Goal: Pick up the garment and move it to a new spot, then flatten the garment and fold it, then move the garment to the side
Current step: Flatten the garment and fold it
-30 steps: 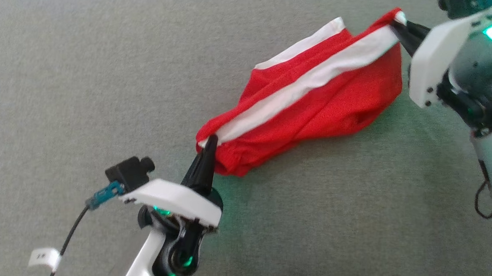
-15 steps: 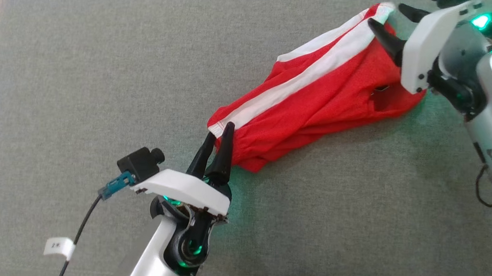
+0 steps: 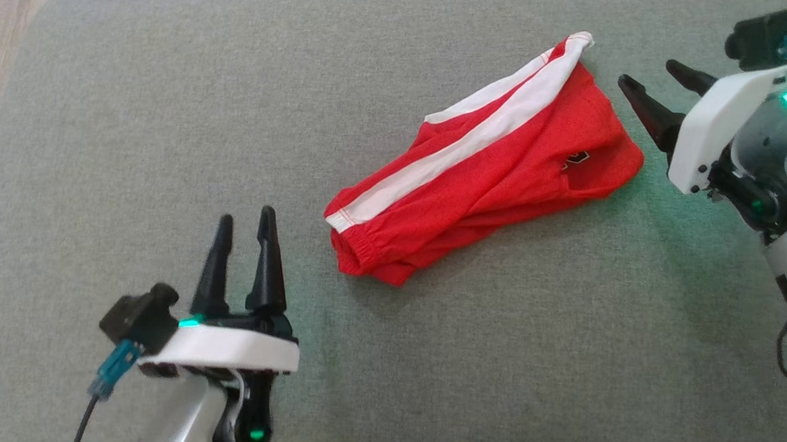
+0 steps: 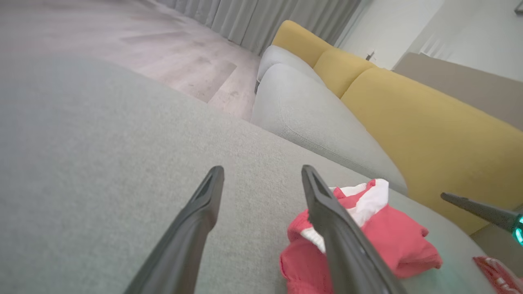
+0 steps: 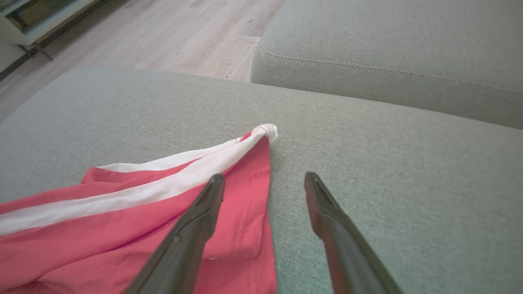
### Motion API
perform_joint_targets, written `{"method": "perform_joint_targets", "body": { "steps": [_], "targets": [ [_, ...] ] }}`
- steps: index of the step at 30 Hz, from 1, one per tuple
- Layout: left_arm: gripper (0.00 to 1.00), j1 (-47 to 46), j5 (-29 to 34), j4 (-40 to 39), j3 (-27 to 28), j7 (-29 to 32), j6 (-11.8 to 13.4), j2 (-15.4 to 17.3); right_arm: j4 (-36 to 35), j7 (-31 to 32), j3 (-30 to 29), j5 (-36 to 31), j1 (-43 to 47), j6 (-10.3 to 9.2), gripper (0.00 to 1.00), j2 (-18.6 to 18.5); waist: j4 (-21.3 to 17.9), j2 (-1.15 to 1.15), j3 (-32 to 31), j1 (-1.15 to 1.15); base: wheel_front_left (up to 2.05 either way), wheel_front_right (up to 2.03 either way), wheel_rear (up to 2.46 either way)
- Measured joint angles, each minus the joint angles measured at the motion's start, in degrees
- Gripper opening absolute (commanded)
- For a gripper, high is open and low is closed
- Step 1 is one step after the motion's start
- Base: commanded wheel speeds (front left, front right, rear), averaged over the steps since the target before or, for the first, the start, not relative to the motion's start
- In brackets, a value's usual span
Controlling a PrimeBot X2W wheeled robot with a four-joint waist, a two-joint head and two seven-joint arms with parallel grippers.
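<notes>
your left gripper [image 3: 246, 215] sits at the lower left of the head view, fingers spread wide and holding nothing, tips near the garment [image 3: 485, 176] but apart from it. your right gripper [image 3: 647, 73], at the upper right, is spread wide and empty too, tips just beside the garment's far end. the garment, red with a white stripe, lies bunched on the grey cushion [image 3: 159, 125], slanting from centre toward the upper right.
</notes>
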Motion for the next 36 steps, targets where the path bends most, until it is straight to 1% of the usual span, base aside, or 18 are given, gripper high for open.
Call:
{"method": "perform_joint_targets", "body": {
  "steps": [3, 7, 11, 16, 19, 24, 25, 26, 27, 30, 32, 36],
  "targets": [
    [1.00, -2.0, 6.5, 1.9, 1.1, -0.6, 0.2, -0.1, 1.7, -0.4, -1.8, 0.9, 0.2, 0.00, 1.00, 1.4, 0.2, 0.00, 0.3, 0.00, 0.00, 0.00, 0.00],
    [1.00, -4.2, 12.2, 1.8, 5.0, -0.6, -0.2, -2.7, 5.4, -1.5, -4.7, 0.5, -0.4, 0.00, 1.00, 4.8, 0.6, 0.00, 1.4, 0.01, 0.00, 0.00, 0.00],
    [1.00, -4.3, 16.9, 3.0, 6.2, -0.9, -1.6, -4.3, 11.3, -1.7, -7.0, -3.2, -3.0, 0.00, 1.00, 7.9, 1.3, 0.00, 2.9, 0.02, 0.00, 0.00, 0.00],
    [1.00, -4.4, 20.0, 5.1, 7.3, -0.9, -3.2, -5.5, 18.0, -1.5, -8.5, -10.0, -6.8, 0.00, 1.00, 10.0, 2.6, 0.00, 4.8, 0.02, 0.00, 0.00, 0.00],
    [1.00, -4.8, 21.0, 5.7, 8.1, -0.9, -4.2, -6.8, 19.8, 0.0, -8.1, -13.1, -8.3, 0.00, 1.00, 10.6, 3.4, 0.00, 5.3, 0.01, 0.00, 0.00, 0.00],
    [1.00, -5.0, 21.5, 7.0, 9.4, -0.9, -5.3, -7.6, 19.8, 2.2, -4.7, -12.8, -9.0, -0.03, 1.00, 11.1, 3.5, 0.00, 5.2, 0.01, 0.00, 0.00, 0.00],
    [1.00, -5.0, 21.8, 7.2, 9.7, -0.9, -5.5, -7.9, 19.4, 2.4, -4.0, -12.6, -8.8, -0.05, 0.80, 11.1, 3.4, 0.00, 5.2, 0.01, 0.00, 0.00, 0.00],
    [1.00, -5.0, 22.1, 7.4, 10.0, -0.9, -5.9, -8.0, 19.0, 2.5, -3.3, -12.3, -8.7, -0.05, 0.46, 11.2, 3.2, 0.00, 5.2, 0.01, 0.00, 0.00, 0.00],
    [1.00, -5.0, 22.1, 7.4, 10.2, -0.9, -6.1, -8.1, 18.5, 2.4, -2.7, -11.8, -8.5, -0.05, 0.00, 11.2, 3.1, 0.00, 5.1, 0.02, 0.00, 0.00, 0.00],
    [1.00, -5.0, 22.2, 7.6, 10.6, -0.9, -6.3, -8.2, 17.7, 2.4, -1.7, -11.0, -7.8, -0.04, 0.00, 11.1, 2.7, 0.00, 5.0, 0.01, 0.00, 0.00, 0.00],
    [1.00, -5.0, 22.6, 8.0, 11.0, -0.9, -6.5, -8.3, 17.1, 1.0, -2.0, -10.7, -6.8, -0.02, 0.00, 11.2, 2.3, 0.00, 4.7, 0.02, 0.00, 0.00, 0.00],
    [1.00, -4.8, 23.0, 8.6, 12.3, -0.9, -6.9, -8.4, 16.7, -1.4, -5.4, -10.8, -4.8, 0.01, 0.00, 10.8, 1.0, 0.00, 3.8, 0.02, 0.00, 0.00, 0.00]
  ]
}}
